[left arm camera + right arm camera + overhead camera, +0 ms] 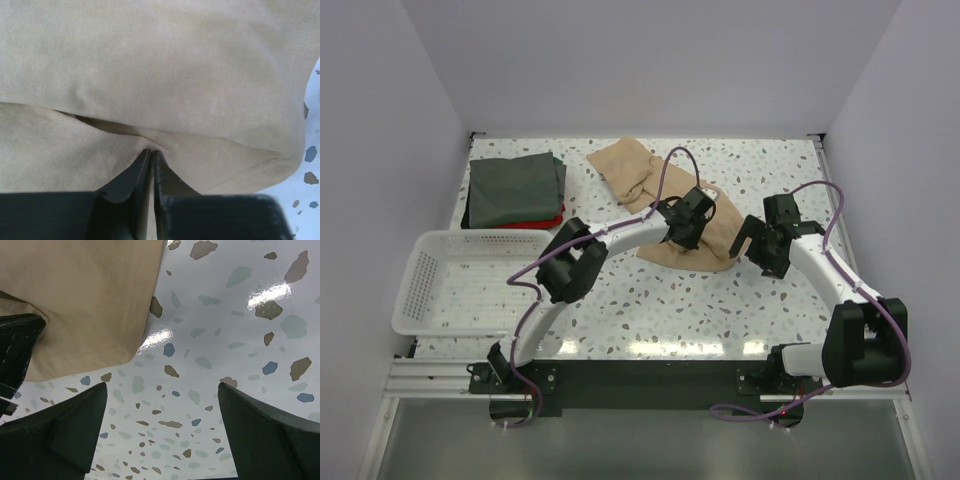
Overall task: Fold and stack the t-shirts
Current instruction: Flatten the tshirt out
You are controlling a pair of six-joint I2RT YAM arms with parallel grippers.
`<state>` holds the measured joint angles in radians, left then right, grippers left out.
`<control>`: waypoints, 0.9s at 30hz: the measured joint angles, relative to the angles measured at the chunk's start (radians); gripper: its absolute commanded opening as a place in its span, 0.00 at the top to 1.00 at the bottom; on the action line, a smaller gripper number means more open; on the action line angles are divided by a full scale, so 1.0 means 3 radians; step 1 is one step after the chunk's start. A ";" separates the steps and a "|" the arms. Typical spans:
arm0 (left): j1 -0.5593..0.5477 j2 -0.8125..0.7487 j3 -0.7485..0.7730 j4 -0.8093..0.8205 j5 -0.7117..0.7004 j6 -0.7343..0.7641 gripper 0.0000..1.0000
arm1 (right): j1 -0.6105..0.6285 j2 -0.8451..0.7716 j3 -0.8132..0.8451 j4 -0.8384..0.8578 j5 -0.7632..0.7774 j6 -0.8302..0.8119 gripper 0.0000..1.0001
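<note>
A tan t-shirt (632, 168) lies crumpled across the middle of the speckled table, and it fills the left wrist view (160, 65). My left gripper (686, 230) (151, 152) is down on its near part, shut on a fold of the tan cloth pinched between its tips. My right gripper (761, 252) (161, 385) stands open just right of the shirt's edge (85, 300), with only bare table between its fingers. A dark grey-green t-shirt (515, 188) lies folded at the back left on top of a red t-shirt (538, 224), which shows only as a thin edge.
A white mesh basket (420, 275) sits at the left edge of the table. White walls close in the table at the back and both sides. A dark part of the left gripper (15, 350) shows at the left of the right wrist view.
</note>
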<state>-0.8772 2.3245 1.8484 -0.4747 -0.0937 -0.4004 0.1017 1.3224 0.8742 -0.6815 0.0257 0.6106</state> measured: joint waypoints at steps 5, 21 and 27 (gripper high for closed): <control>-0.0005 -0.0008 0.0000 0.0025 0.0033 -0.0047 0.69 | -0.0004 0.0042 0.0000 0.0029 -0.0039 0.0000 0.05; -0.0067 0.0006 0.0022 -0.0017 -0.0327 -0.0020 0.63 | -0.0006 0.0038 -0.0057 0.0042 -0.0058 0.0000 0.05; -0.0070 0.0061 0.0089 -0.0017 -0.0495 0.0081 0.79 | -0.0006 -0.0003 -0.0089 0.0042 -0.0058 0.0000 0.05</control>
<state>-0.8982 2.3428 1.8751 -0.4797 -0.2420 -0.3759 0.0998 1.3216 0.8474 -0.6689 0.0082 0.6106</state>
